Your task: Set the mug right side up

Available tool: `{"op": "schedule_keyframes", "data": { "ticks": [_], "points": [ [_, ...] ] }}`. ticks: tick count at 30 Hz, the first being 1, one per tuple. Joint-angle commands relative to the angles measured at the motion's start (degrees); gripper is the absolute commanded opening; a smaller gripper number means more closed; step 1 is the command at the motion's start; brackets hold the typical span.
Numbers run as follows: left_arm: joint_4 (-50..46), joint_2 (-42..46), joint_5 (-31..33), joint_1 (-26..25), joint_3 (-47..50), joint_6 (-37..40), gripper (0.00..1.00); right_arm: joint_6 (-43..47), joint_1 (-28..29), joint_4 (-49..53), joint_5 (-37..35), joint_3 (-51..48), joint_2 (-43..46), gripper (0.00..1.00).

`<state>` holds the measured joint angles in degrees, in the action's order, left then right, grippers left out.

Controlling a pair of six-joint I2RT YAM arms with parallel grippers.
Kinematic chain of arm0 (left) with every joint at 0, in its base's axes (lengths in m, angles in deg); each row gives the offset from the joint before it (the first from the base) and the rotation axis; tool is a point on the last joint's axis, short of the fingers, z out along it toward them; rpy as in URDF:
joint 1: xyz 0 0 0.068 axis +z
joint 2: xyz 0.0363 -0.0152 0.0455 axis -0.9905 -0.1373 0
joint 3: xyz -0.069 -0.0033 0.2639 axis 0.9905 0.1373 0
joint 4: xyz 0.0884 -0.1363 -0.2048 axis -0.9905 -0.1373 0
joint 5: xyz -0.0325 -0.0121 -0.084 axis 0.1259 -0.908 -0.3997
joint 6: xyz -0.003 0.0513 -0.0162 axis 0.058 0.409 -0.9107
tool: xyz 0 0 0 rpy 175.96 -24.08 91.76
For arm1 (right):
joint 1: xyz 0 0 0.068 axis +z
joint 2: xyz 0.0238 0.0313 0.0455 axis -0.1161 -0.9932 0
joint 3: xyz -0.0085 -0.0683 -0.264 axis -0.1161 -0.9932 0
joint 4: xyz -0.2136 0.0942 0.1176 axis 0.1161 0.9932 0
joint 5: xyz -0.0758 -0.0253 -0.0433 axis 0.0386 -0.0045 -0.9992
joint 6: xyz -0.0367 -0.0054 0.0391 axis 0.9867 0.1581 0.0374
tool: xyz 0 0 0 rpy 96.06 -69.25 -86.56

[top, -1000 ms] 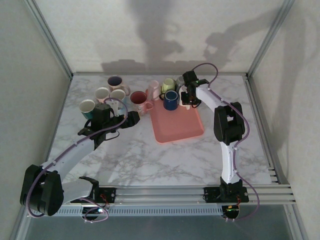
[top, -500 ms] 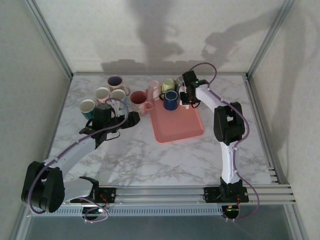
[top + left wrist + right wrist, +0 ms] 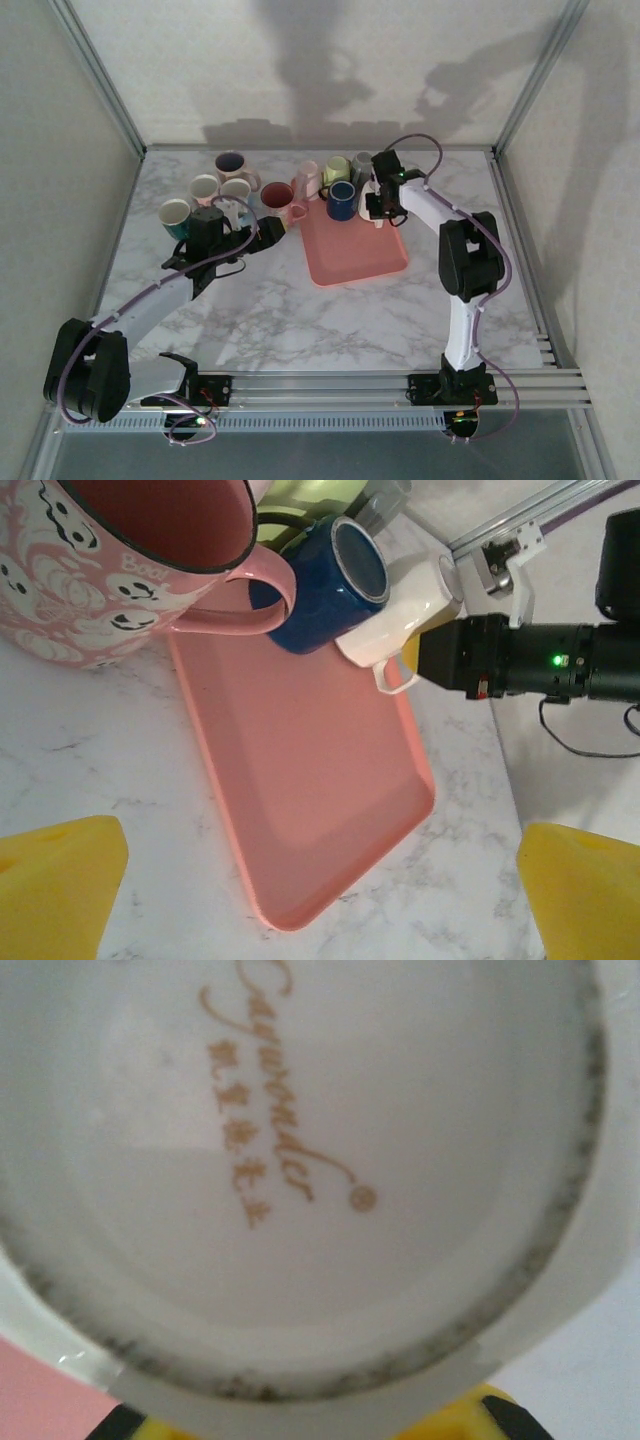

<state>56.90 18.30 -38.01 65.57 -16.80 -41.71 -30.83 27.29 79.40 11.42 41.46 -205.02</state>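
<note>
The right end effector is judged to be clamped on the white mug, since the mug is carried tilted on its side above the far end of the pink tray. In the right wrist view the mug's stamped underside is seen pressed close to the camera, with the yellow pads just below its foot ring. The handle is held by the end effector, and the mouth is turned away from it, toward the blue mug. Whether the two mugs are touching or only just apart cannot be told.

Trouble could be caused mainly by that closeness. If the white mug is swung upright where it is, its rim could be driven into the blue mug, which could in turn be pushed against the green mug behind it. The grip is taken at the handle, so a slip could be brought on as the weight shifts. If the mug is released while still tilted, it could be tipped over on the tray.

The left end effector, well apart from the right one, is held with its fingers wide apart and nothing between them, just beside the ghost-patterned pink mug on the tabletop.
</note>
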Motion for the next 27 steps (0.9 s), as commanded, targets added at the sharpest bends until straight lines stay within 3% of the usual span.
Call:
{"op": "schedule_keyframes", "data": {
  "ticks": [1,19,27],
  "points": [
    [7.2,1.0,-2.1,-0.5,2.2,-5.3,0.98,-2.4,-0.3,-2.5,2.3,-2.2,7.5,0.00],
    [18.0,4.2,-4.7,-3.2,4.3,-14.3,0.92,-11.3,-0.3,-9.8,16.1,-14.4,30.7,0.00],
    [22.4,4.9,-5.3,-5.0,3.0,-18.9,0.90,-16.8,-0.3,-18.0,26.4,-17.7,38.0,0.00]
  ]
}}
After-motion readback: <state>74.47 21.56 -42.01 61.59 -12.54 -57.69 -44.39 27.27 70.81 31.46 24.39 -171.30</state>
